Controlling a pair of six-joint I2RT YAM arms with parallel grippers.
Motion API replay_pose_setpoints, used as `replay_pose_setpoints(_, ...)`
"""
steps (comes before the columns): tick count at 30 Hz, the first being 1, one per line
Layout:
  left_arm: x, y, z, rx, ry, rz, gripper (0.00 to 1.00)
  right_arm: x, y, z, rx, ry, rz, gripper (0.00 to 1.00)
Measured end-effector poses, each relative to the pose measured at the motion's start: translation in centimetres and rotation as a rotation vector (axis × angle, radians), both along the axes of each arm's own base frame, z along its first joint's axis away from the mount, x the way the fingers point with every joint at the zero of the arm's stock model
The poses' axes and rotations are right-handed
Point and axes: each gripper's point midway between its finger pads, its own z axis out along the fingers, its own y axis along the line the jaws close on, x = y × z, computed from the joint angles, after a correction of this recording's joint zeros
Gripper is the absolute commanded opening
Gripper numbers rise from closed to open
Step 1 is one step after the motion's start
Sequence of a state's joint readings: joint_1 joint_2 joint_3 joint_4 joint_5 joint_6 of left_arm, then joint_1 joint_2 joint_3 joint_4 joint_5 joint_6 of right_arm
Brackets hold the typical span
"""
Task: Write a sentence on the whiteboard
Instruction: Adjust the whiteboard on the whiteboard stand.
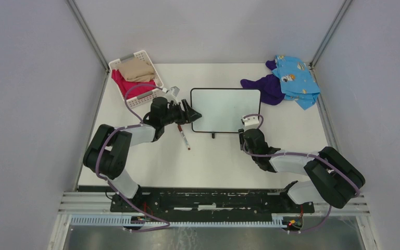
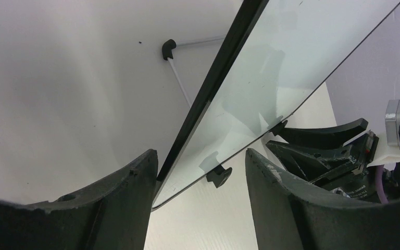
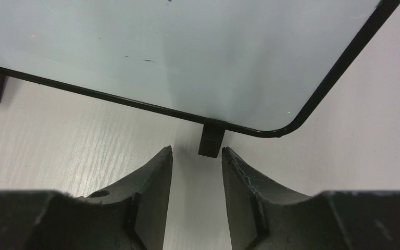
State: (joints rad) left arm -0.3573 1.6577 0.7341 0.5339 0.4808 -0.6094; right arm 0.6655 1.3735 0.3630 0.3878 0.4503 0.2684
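The whiteboard stands mid-table, and its face is blank; no sentence shows on it. My left gripper is open at the board's near left corner, a finger on each side of the corner, not closed on it. My right gripper is open just in front of the board's near right foot, with its fingertips on either side of the foot and apart from it. A red and white marker lies on the table beside the left gripper. The whiteboard fills the top of the right wrist view.
A white basket with red and beige cloths stands at the back left. Blue and purple clothes lie at the back right, just beyond the board's far right corner. Grey walls close in the table's sides.
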Motion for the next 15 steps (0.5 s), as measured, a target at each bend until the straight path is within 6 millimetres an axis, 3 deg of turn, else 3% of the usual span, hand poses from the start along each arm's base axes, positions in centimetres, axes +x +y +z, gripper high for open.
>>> replay_pose_setpoints(15,-0.61,-0.95,-0.05,0.003,-0.001,-0.021,0.68,0.11,-0.33,-0.19,-0.016,0.000,-0.015,0.38)
